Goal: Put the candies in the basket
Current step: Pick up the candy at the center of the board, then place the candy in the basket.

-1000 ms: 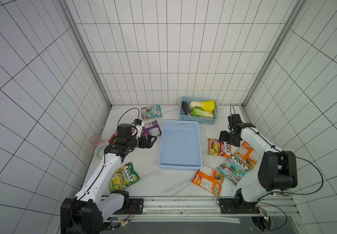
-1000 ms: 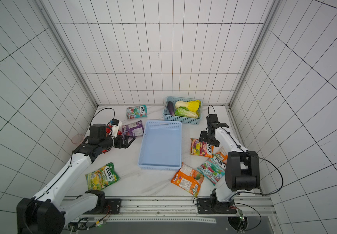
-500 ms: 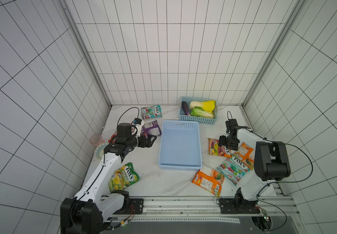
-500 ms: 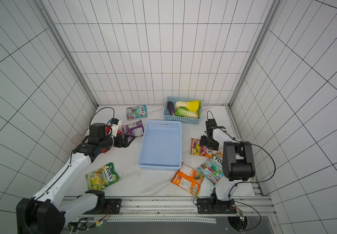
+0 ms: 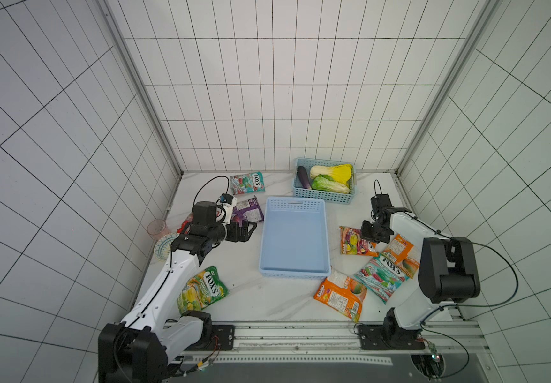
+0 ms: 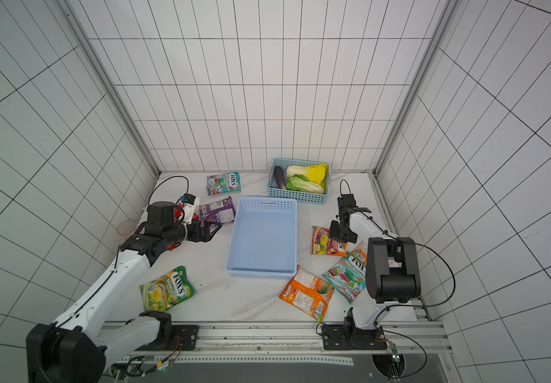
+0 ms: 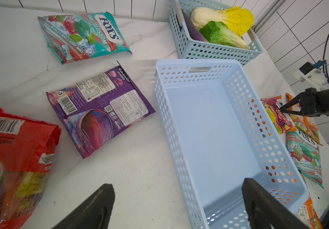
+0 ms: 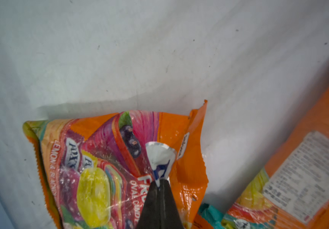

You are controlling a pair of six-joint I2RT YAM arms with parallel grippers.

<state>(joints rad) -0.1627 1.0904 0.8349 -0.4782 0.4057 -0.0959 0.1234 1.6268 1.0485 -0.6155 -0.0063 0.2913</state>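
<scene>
The right pincer point(image 8: 159, 183) pinches a fold of the orange fruit candy bag point(image 8: 100, 158) lying on the surface point(image 8: 159, 49); the left pincer point(image 5: 247, 230) stands wide, empty.

At the back of the white marble worktop point(image 5: 267, 298) stands a small, deep, teal-blue perforated basket point(image 5: 324, 198). Inside it a dark purple aubergine point(image 5: 303, 177) lies along the left wall. A yellow-leaved cabbage point(image 5: 332, 171) lies towards the rear, with a green cabbage point(image 5: 329, 185) touching it in front. Near the left wall a clear pink cup point(image 5: 157, 228) stands upright. Just beside it, nearer the front, lies a round teal-patterned plate point(image 5: 162, 248), only partly in sight. White tiled walls point(image 5: 267, 99) close three sides, and a metal rail point(image 5: 300, 333) runs along the front edge.
</scene>
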